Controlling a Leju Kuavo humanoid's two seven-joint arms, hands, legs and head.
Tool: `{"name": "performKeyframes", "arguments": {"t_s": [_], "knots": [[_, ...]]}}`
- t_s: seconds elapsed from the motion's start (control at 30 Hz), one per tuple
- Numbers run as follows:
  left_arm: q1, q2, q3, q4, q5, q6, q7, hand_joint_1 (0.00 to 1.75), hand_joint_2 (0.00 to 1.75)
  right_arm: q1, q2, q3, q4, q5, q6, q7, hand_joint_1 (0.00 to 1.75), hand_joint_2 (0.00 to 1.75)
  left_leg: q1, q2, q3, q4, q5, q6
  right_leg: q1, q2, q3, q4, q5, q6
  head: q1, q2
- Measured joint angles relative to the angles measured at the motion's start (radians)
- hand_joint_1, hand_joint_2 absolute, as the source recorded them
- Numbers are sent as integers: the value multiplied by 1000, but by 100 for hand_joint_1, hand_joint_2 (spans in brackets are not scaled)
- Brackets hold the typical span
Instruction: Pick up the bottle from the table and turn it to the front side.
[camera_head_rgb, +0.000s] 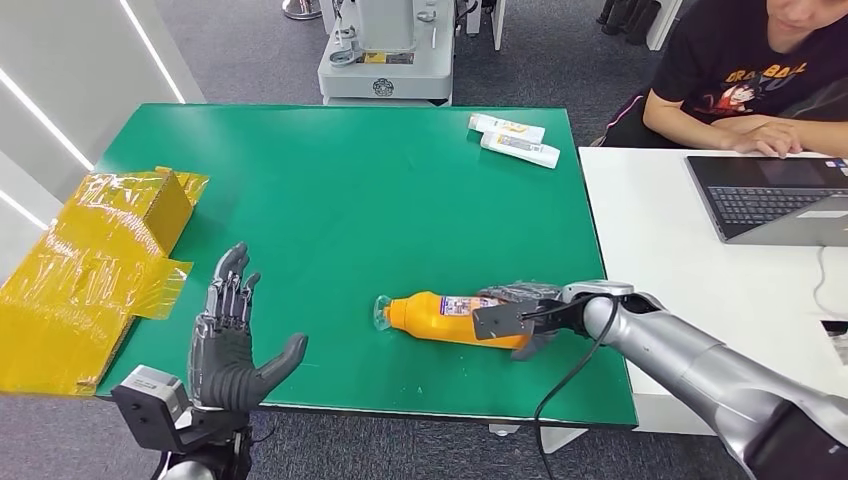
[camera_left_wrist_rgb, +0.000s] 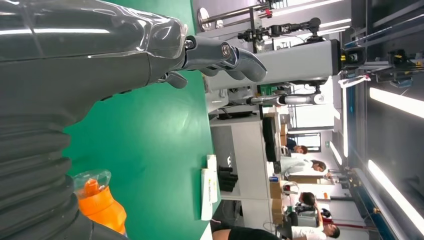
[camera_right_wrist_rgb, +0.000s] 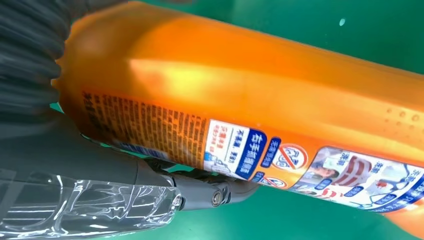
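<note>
Grey carpet floor; green table central, white table butted to its right edge with an open laptop and a seated person behind it. Yellow carton on the green table's left edge, two white tubes near the far right corner, a grey machine base beyond the far edge. Left wrist view: long ceiling strip lights, desks, more people farther back.
</note>
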Motion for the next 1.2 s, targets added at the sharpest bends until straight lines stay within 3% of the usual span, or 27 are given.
{"name": "performKeyframes", "arguments": {"t_s": [0.67, 0.93, 1.2], "knots": [[31, 0, 20, -8, 7, 16, -4, 0, 175, 30, 21, -55, 17, 35, -91, -27, 175, 175, 0, 0, 0, 0, 0, 0, 0, 0, 0, 0, 0, 0, 0, 0], [42, -1, 20, -20, -6, 27, -6, 0, 175, 88, 34, -162, -7, 75, -297, -56, 175, 175, 0, 0, 0, 0, 0, 0, 0, 0, 0, 0, 0, 0, 0, 0], [0, 0, 20, -13, -37, -51, 12, 0, 175, 183, 39, -320, -123, 175, -548, -99, 175, 175, 0, -1, 0, 0, 0, 0, 0, -1, 0, 0, 0, 0, 0, 0]]}}
